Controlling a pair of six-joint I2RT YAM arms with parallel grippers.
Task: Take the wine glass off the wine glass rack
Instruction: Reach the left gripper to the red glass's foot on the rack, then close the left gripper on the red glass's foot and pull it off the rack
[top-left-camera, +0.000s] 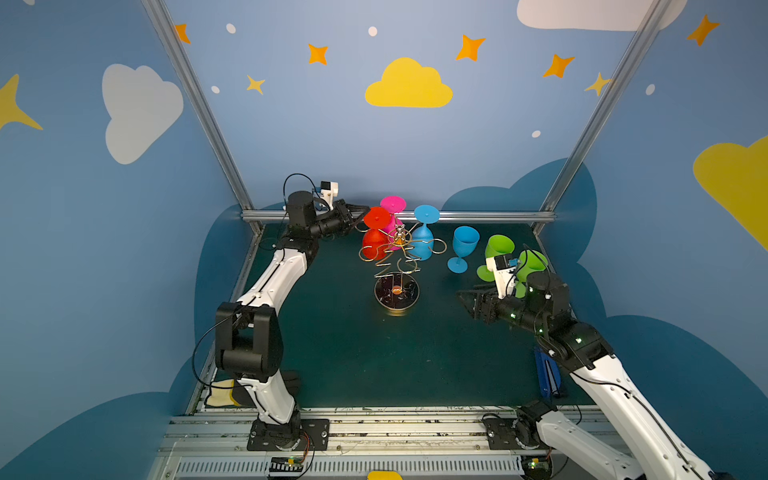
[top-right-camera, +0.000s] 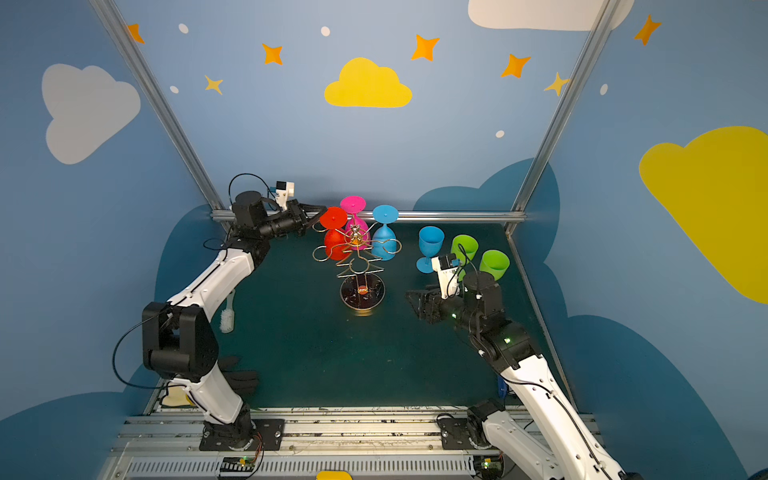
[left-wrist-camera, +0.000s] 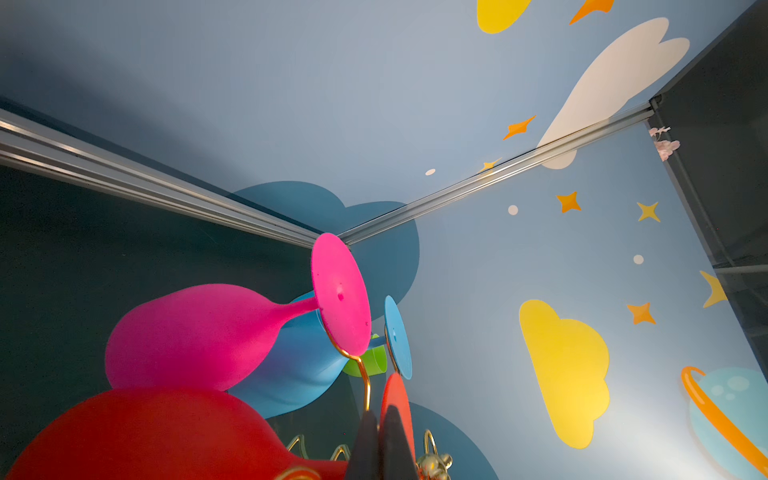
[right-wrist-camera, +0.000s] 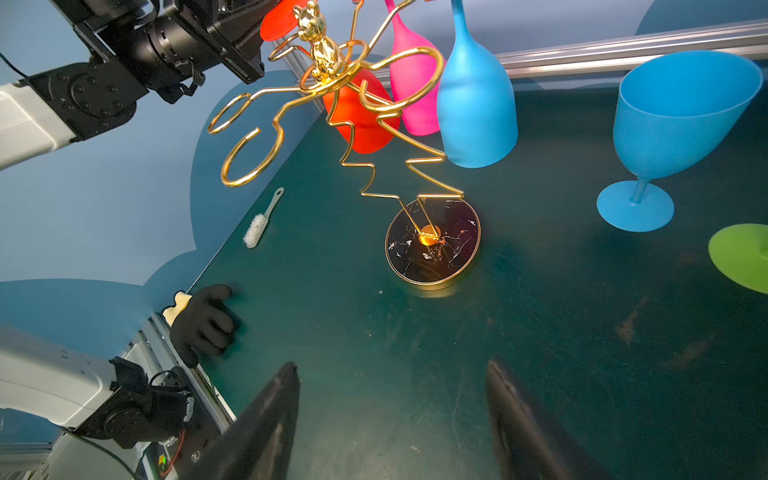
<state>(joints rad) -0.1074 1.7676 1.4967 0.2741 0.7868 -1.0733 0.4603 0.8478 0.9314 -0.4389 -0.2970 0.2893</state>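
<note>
The red plastic wine glass (top-left-camera: 375, 243) hung upside down on the thin gold wire wine glass rack (top-left-camera: 397, 291) at mid-desk (top-left-camera: 332, 332). The left gripper (left-wrist-camera: 380, 413) had its fingers (left-wrist-camera: 366, 444) closed at the glass's foot, though a real pinch was unclear. The right gripper (right-wrist-camera: 392, 365) hovered open and empty. The step looked like the grasp. The next move would need the foot slid out of its loop.

Bare dark mat (top-left-camera: 353, 353) fills the lower centre of both top views — open room up to the wine glass rack (top-left-camera: 390, 291). Red glass (top-left-camera: 377, 217), pink glass (top-left-camera: 392, 204) and blue glass (top-left-camera: 423, 246) crowd its upper side; upright glasses (top-left-camera: 498, 245) block the right.
</note>
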